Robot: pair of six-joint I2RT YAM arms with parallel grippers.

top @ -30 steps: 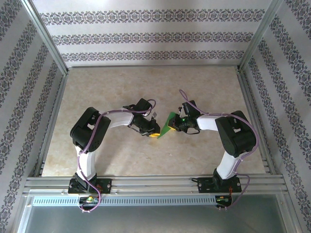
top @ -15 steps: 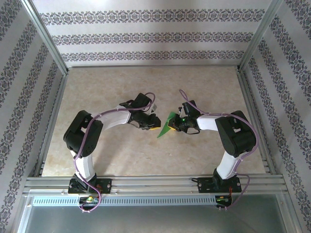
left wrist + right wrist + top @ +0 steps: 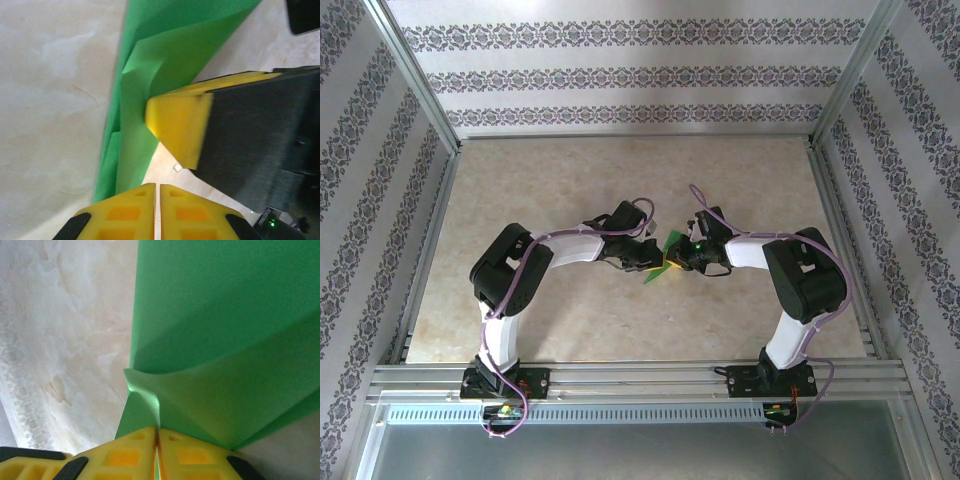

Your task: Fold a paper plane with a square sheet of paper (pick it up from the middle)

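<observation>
Closed in w/ left gripper (image 3: pixel 159 186), pressed shut beside green paper (image 3: pixel 165 55), hold unclear. Pinched by right gripper (image 3: pixel 158 429), table (image 3: pixel 550 180) centre. Part-folded; wings left to do.

We see a robotics lab test cell rather than a home. Two cabled robot arms, the left arm (image 3: pixel 510 285) and the right arm (image 3: pixel 805 280), are bolted to an aluminium rail (image 3: pixel 640 378) at the near edge of a marble-patterned counter (image 3: pixel 570 170). Aluminium frame posts (image 3: pixel 415 75) and striped wallpaper panels (image 3: pixel 640 75) box it in.
</observation>
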